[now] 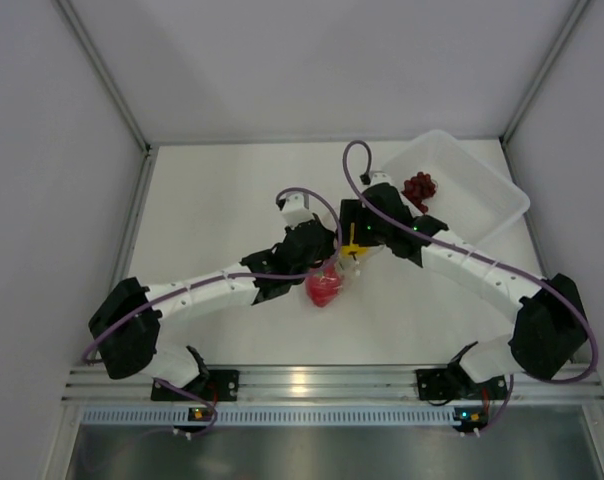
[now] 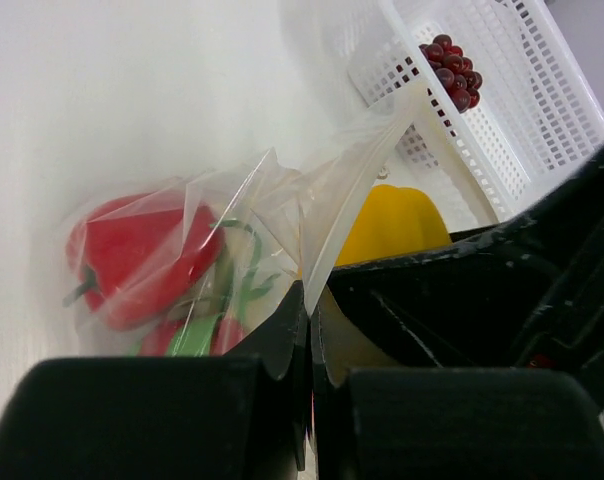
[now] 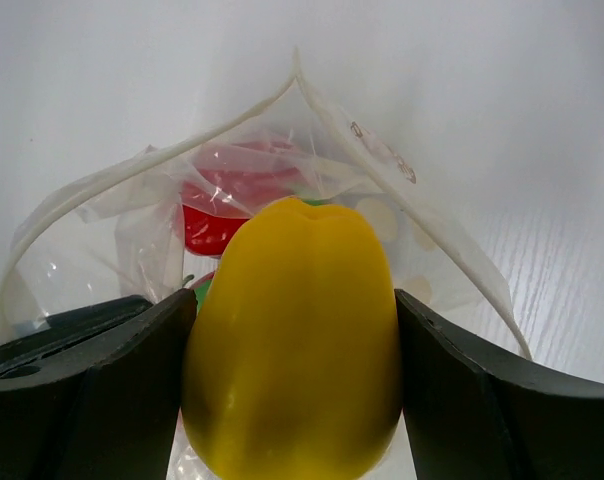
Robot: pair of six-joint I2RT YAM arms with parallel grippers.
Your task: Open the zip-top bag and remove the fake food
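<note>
While the left gripper (image 2: 309,330) is pressed together on the edge of the bag (image 2: 232,215), the right gripper (image 3: 292,330) pinches the yellow pepper (image 3: 297,400) from both sides. Its two black fingers (image 3: 92,380) touch the pepper's left and right sides, and the pepper fills the gap between them.

The bag lies near the middle of the tabletop (image 1: 212,200), between the two arms. Its mouth is open, and the white zip strip makes a loop around and behind the yellow pepper. I cannot tell if the pepper's bottom is inside the bag or just outside it.

Inside the clear plastic lies the red pepper (image 2: 132,255). Just beside it, lower down, is a red fruit (image 2: 164,338) with green leaves.

The grapes (image 2: 450,68) are out of the bag. They sit in the white basket (image 2: 542,90) at the far right of the tabletop, well apart from the bag. The basket has lots of little holes.
</note>
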